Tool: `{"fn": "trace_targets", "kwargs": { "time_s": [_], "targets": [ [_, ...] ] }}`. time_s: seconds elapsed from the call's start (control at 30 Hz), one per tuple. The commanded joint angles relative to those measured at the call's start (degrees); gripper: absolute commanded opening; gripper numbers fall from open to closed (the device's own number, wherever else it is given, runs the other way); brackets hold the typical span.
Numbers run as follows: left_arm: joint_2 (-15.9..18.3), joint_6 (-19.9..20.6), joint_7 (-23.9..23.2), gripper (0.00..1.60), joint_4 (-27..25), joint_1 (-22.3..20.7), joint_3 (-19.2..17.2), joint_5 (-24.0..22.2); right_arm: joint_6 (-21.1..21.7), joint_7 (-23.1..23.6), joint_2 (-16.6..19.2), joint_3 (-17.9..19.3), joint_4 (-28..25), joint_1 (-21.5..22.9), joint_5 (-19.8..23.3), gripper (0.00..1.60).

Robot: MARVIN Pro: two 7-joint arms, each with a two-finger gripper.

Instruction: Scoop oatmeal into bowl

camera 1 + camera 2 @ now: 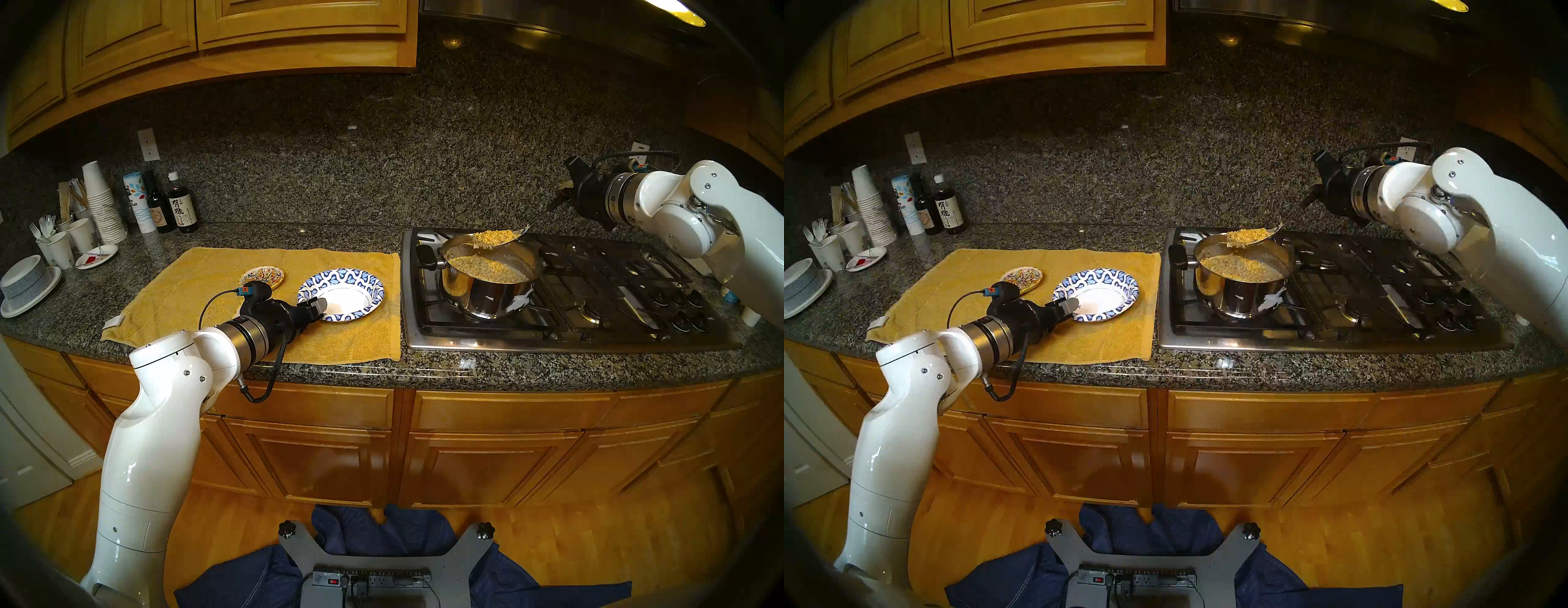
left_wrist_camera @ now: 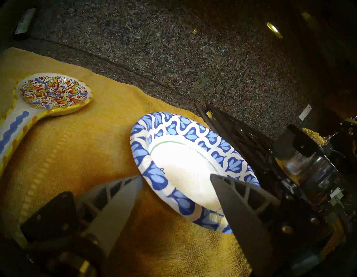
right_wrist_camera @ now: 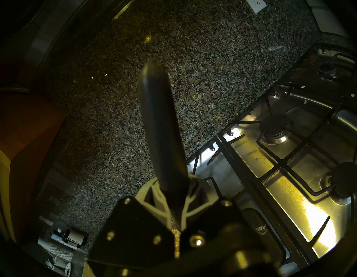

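The blue-and-white paper bowl (image 1: pixel 344 276) (image 2: pixel 193 125) lies with nothing in it on a yellow towel (image 1: pixel 203 293). My left gripper (image 1: pixel 316 308) (image 2: pixel 175 178) stands open astride its near-left rim, one finger over the white centre and one outside on the towel. Oatmeal (image 1: pixel 488 265) fills a steel pot (image 1: pixel 488 299) on the stove. My right gripper (image 1: pixel 561 197) (image 3: pixel 173 185) is shut on the black handle of a metal spoon (image 1: pixel 530 225) (image 3: pixel 160 125). The spoon's bowl, heaped with oatmeal (image 1: pixel 490 237), hovers just above the pot's far rim.
A painted ceramic spoon rest (image 1: pixel 263 278) lies on the towel just left of the bowl. The gas stove (image 1: pixel 594 297) with black grates fills the right of the counter. Bottles (image 1: pixel 182 208), paper cups (image 1: pixel 102 204) and stacked grey bowls (image 1: pixel 25 284) crowd the far left.
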Motion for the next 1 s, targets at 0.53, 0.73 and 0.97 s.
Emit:
{"fn": "trace_targets", "kwargs": {
  "time_s": [0.53, 0.73, 0.97],
  "targets": [
    [0.0, -1.7, -0.8, 1.17, 0.5, -2.8, -0.1, 1.7, -0.5, 1.0, 0.0, 2.2, -0.1, 2.4, -0.5, 0.00],
    [0.0, -1.7, -0.9, 1.18, 0.9, -2.9, 0.0, 2.0, -0.5, 1.0, 0.0, 2.2, -0.1, 2.4, -0.5, 0.00],
    [0.3, -1.9, -1.8, 1.04, 1.9, -3.3, 0.6, 2.3, -0.5, 1.0, 0.0, 2.2, -0.1, 2.4, -0.5, 0.00]
  ]
}}
